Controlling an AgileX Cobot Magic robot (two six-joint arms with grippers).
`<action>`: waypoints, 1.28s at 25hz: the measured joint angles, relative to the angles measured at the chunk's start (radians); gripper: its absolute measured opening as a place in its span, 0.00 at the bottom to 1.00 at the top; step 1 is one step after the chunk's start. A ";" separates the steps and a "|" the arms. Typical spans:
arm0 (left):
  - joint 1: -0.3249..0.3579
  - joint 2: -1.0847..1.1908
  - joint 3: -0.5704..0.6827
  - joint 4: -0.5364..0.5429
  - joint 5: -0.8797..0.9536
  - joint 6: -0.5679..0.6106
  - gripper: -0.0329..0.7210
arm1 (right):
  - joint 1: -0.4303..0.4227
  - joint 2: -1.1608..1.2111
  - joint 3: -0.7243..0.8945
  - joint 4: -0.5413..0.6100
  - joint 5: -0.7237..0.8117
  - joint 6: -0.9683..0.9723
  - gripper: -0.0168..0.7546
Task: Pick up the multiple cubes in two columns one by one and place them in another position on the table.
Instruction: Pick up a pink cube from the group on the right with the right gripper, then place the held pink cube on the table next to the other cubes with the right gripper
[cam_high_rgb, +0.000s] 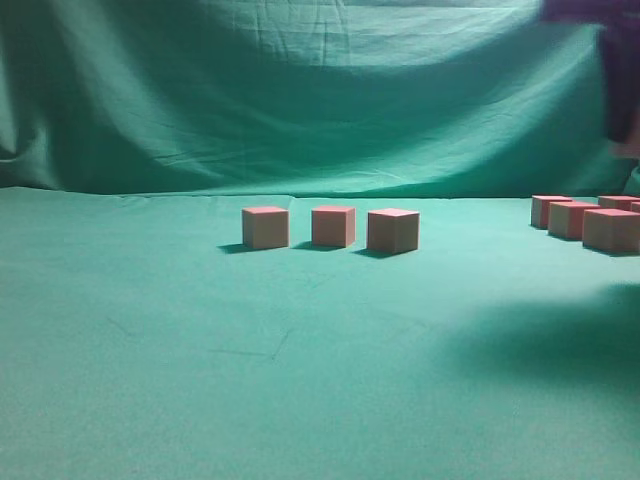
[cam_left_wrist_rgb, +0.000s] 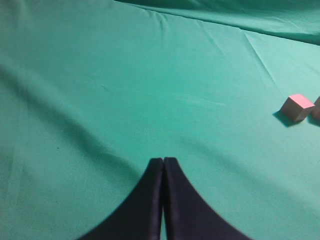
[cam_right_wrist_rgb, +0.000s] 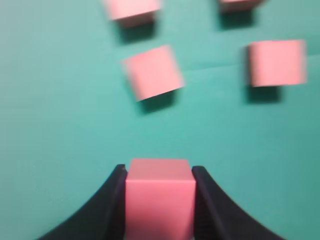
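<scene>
Three cubes (cam_high_rgb: 331, 228) in a row near the middle of the table (cam_high_rgb: 200, 380), apart from one another, each with a small shadow. Five more cubes (cam_high_rgb: 590, 221) bunched close together at the right edge. Dark, blurred arm (cam_high_rgb: 600, 50) high in the upper right corner, well above that cluster.

Seen from the left wrist: left gripper (cam_left_wrist_rgb: 163, 162) pressed closed, tips touching, nothing between them, over bare cloth. One cube (cam_left_wrist_rgb: 297, 107) far off to the right, another barely visible beside it at the edge.

Seen from the right wrist: right gripper (cam_right_wrist_rgb: 160, 172) clamped on a held cube (cam_right_wrist_rgb: 160, 197), lifted above the cloth. Four loose cubes (cam_right_wrist_rgb: 152, 72) below, in two columns, blurred.
</scene>
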 joint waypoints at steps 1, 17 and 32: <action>0.000 0.000 0.000 0.000 0.000 0.000 0.04 | 0.048 -0.005 -0.008 0.020 0.009 0.000 0.36; 0.000 0.000 0.000 0.000 0.000 0.000 0.04 | 0.527 0.259 -0.371 0.092 0.030 0.189 0.36; 0.000 0.000 0.000 0.000 0.000 0.000 0.04 | 0.543 0.568 -0.712 0.058 0.089 0.324 0.36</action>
